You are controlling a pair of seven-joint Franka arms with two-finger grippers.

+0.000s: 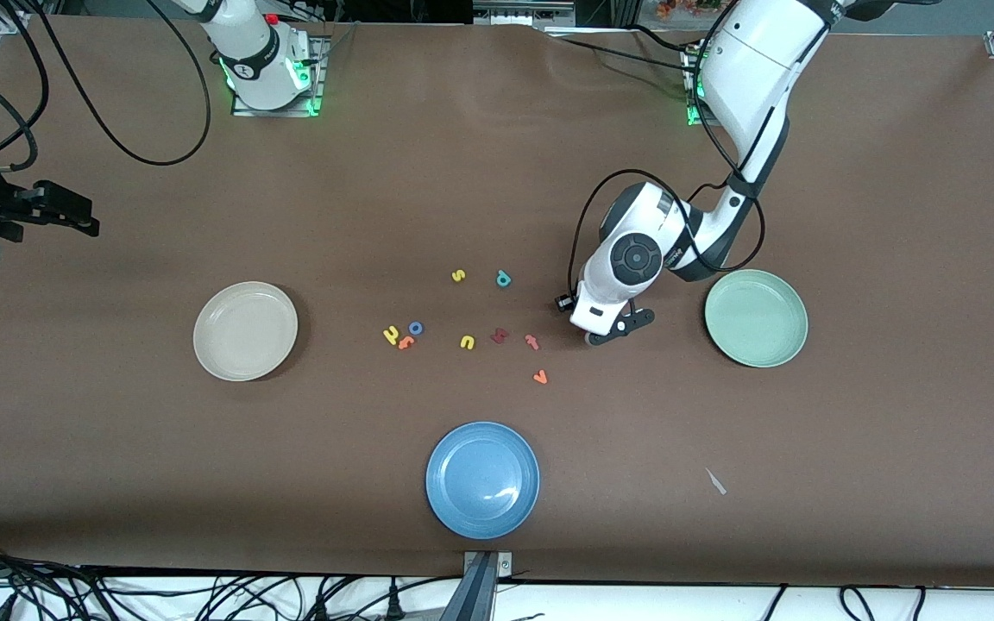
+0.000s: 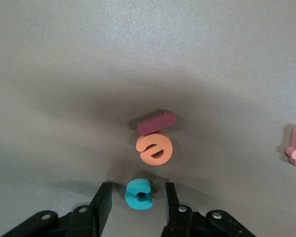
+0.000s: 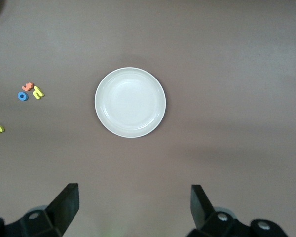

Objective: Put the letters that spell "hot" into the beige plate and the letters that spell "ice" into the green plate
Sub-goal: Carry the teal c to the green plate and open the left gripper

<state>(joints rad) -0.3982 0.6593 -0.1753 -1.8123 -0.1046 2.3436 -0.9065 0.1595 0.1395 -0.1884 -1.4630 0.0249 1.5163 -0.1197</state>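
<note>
The left hand (image 1: 619, 331) is down at the surface (image 1: 851, 448) between the scattered letters and the green plate (image 1: 756, 317). In the left wrist view its hand (image 2: 136, 195) is open: the two black fingers (image 2: 102, 202) stand on either side of the teal c (image 2: 138, 193) with a narrow gap on each side, so nothing is gripped. Just past the c lies the orange e (image 2: 154, 149), and the dark red i (image 2: 156, 122) lies tilted against the e's edge. The front view hides all three under this arm's wrist. The green plate holds no letters.

The yellow h (image 1: 391, 335), blue o (image 1: 415, 328) and orange t (image 1: 406, 343) sit bunched together on the surface, nearer the beige plate (image 1: 245, 330), which also holds no letters. Between that bunch and the left hand lie a yellow u (image 1: 467, 342), a dark red angular letter (image 1: 500, 335) and a pinkish-red hooked letter (image 1: 532, 341). An orange v (image 1: 539, 376) lies nearer the front camera. A yellow s (image 1: 458, 275) and a teal p (image 1: 503, 278) lie farther from it. A blue plate (image 1: 481, 479) sits nearest the camera.

The right arm waits at its end of the surface with its hand (image 1: 83, 222) raised and its fingers spread wide and holding nothing; its wrist view looks down on the beige plate
</note>
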